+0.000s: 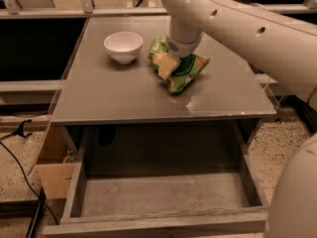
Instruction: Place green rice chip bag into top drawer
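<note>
The green rice chip bag [188, 71] lies crumpled on the grey tabletop [124, 93], right of centre. My gripper [171, 63] comes down on it from above, at the end of the big white arm [233, 19]. One tan finger [165, 66] presses into the bag's left half, and the foil bunches up on both sides of it. The gripper is closing on the bag. The top drawer [163, 195] is pulled out below the table's front edge, with its bare grey bottom showing.
A white bowl [123, 46] stands on the tabletop just left of the bag. A cardboard box [54, 175] sits on the floor left of the drawer, with a black cable [20, 152] beside it. The arm's white body [297, 192] fills the right edge.
</note>
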`<state>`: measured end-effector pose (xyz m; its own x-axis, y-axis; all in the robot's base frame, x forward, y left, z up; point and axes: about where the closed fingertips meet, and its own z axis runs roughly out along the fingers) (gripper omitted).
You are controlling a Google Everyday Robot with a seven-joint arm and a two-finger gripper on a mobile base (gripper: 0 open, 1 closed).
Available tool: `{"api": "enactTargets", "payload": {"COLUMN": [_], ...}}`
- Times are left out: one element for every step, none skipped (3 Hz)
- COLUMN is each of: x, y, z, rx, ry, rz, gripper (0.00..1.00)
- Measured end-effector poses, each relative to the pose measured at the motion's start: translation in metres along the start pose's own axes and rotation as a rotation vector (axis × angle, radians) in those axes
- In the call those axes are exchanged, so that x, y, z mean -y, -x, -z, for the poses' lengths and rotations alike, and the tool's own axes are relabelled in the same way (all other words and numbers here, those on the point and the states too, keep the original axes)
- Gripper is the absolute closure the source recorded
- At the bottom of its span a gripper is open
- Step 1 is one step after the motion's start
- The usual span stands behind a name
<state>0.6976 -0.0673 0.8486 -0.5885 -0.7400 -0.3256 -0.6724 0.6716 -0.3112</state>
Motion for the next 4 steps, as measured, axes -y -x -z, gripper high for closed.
{"api": "enactTargets", "payload": {"x": [0.0, 0.0, 0.001, 0.005], "y": [0.0, 0.0, 0.001, 0.004], "z": [0.0, 0.0, 0.006, 0.031], "rx": [0.0, 0.0, 0.006, 0.036], "ry": [0.0, 0.0, -0.009, -0.046], "rz": [0.0, 0.0, 0.008, 0.039], "gripper": [0.74, 1.0, 1.0, 1.0]}}
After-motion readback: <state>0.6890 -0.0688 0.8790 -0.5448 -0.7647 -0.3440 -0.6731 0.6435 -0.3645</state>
